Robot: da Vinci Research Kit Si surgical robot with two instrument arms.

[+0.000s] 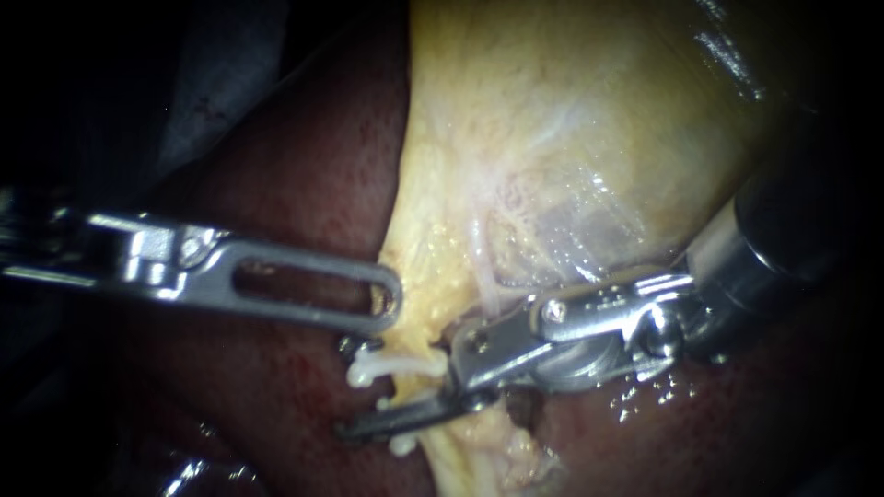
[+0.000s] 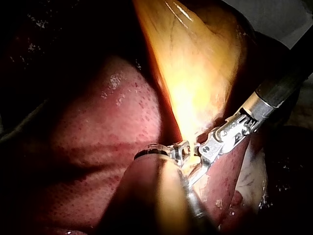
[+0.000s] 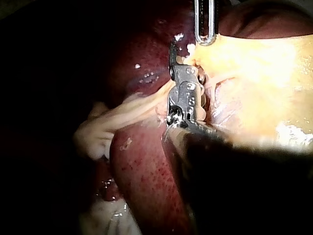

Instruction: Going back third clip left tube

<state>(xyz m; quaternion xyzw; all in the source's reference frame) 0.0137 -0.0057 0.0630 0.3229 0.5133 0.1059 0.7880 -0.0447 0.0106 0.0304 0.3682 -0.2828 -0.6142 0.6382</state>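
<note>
White clips (image 1: 394, 365) sit on tube (image 3: 137, 108) at gallbladder (image 1: 571, 138) lower edge. Right instrument (image 1: 398, 398) jaws parted, empty (clip looks delivered). Pull-back not yet done. Left instrument (image 1: 389, 296) at gallbladder edge, grip unclear.

— What colour is the liver (image 1: 304, 166)?
— Dark red-brown, finely speckled all over with darker red dots; small white glints on the wet parts.
— And the gallbladder (image 1: 571, 120)?
— Pale yellow, streaked with whitish fibres; one patch is greyer and half clear.
— The tube (image 1: 405, 365)?
— Cream-white against the red.
— The metal?
— The left instrument (image 1: 387, 299) is bright silver; the right instrument (image 1: 405, 398) is silver too, its shaft black further back.
</note>
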